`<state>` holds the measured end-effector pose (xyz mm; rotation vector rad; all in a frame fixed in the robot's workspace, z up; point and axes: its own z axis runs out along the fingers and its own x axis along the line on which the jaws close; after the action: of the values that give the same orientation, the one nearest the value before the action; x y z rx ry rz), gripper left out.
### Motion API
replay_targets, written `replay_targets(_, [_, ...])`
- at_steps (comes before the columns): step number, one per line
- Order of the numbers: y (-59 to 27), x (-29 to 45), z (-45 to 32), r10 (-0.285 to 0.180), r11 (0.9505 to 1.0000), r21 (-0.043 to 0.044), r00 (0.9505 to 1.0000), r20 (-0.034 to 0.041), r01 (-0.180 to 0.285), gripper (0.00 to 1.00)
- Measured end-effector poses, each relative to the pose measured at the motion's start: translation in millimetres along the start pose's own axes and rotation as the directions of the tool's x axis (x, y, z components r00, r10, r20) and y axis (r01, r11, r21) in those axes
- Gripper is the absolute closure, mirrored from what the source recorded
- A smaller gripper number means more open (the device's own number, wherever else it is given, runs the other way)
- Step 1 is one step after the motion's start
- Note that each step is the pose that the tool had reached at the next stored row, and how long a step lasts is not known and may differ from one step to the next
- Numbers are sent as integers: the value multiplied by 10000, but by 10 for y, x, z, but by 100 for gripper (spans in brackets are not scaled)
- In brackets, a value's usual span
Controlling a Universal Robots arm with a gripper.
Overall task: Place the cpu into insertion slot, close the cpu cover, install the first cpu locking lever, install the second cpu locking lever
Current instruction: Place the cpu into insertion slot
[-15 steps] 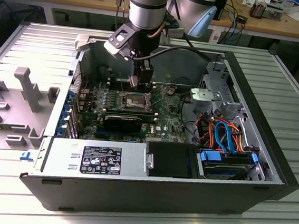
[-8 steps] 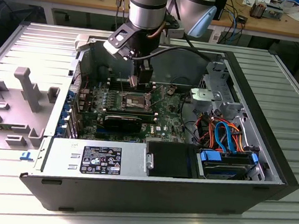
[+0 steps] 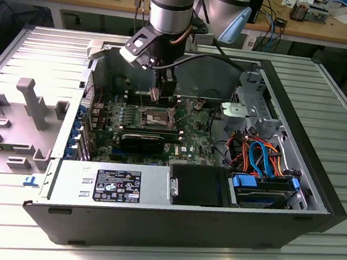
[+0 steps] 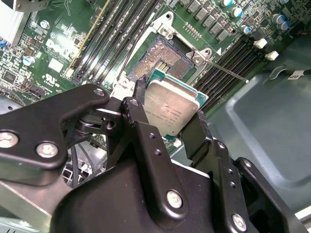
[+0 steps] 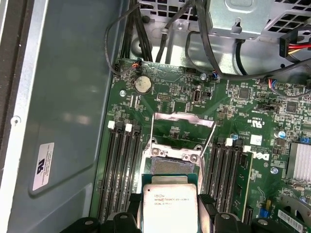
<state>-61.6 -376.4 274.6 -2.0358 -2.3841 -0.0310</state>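
The insertion slot (image 4: 163,56) is lying open. Memory slots (image 5: 119,170) are crowding two of its sides, and the cpu cover (image 5: 183,117) is standing swung up at one edge. The cpu (image 4: 171,109) — flat, square, silvery-grey over a green rim — is hanging just above the slot, not seated. The pincer (image 4: 170,104) is clamping it by two opposite edges, with the arm (image 3: 170,7) reaching straight down into the open computer case (image 3: 152,226).
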Motion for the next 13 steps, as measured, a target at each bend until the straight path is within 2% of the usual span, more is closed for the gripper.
replay_targets(13, [0, 0, 0, 485, 9988, -9, 9988, 6, -485, 45])
